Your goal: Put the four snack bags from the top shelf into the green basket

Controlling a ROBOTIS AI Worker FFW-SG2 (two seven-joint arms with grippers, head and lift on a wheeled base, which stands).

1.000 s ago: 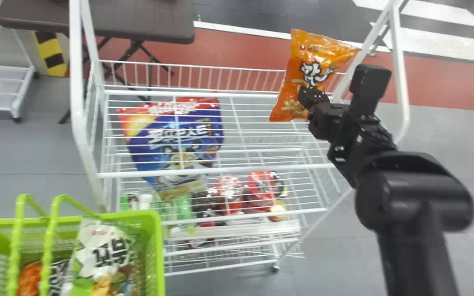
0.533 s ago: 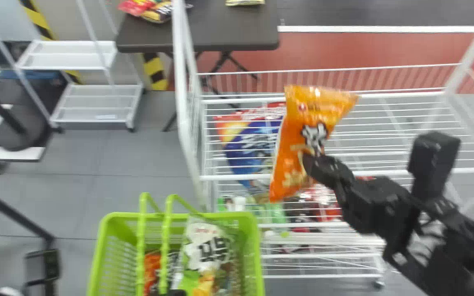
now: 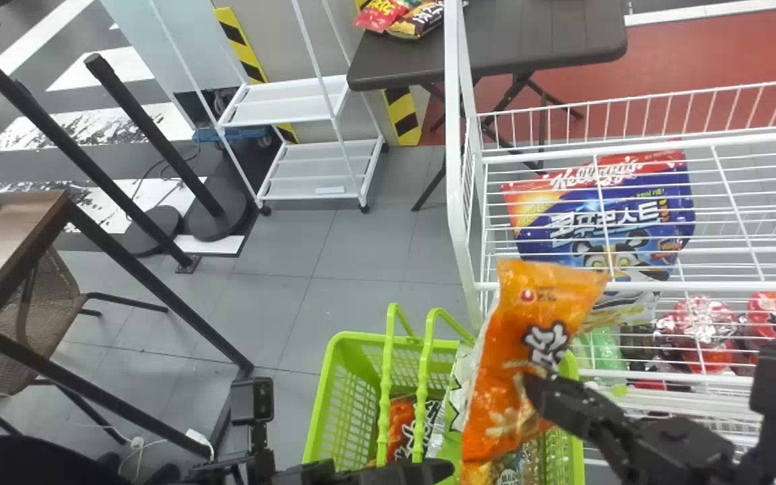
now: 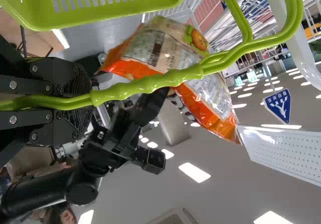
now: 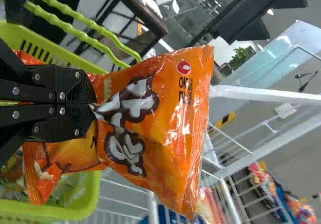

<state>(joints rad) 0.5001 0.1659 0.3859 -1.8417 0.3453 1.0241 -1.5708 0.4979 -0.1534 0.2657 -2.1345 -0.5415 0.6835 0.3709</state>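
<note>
My right gripper [image 3: 539,397] holds an orange snack bag [image 3: 529,343] over the right part of the green basket [image 3: 344,404]. In the right wrist view, the right gripper [image 5: 93,104] is shut on the middle of the orange bag [image 5: 155,118], pinching its film. Inside the basket lie an orange-and-black bag [image 3: 400,428] and a white-green bag [image 3: 454,397], partly covered by the held one. My left gripper [image 3: 422,471] is at the basket's handles in the head view; in the left wrist view, the left gripper [image 4: 83,102] is shut on the green handle [image 4: 150,85].
The white wire rack [image 3: 462,202] stands right behind the basket, with a big blue cereal bag [image 3: 603,209] and red packs [image 3: 704,330] below. A dark table [image 3: 529,40] stands beyond. At left are a wooden desk [image 3: 17,236] and black posts.
The right gripper has carried the orange bag from above the rack's right side, leftward and nearer, to over the basket. The head view has turned left, and the left arm has come into it.
</note>
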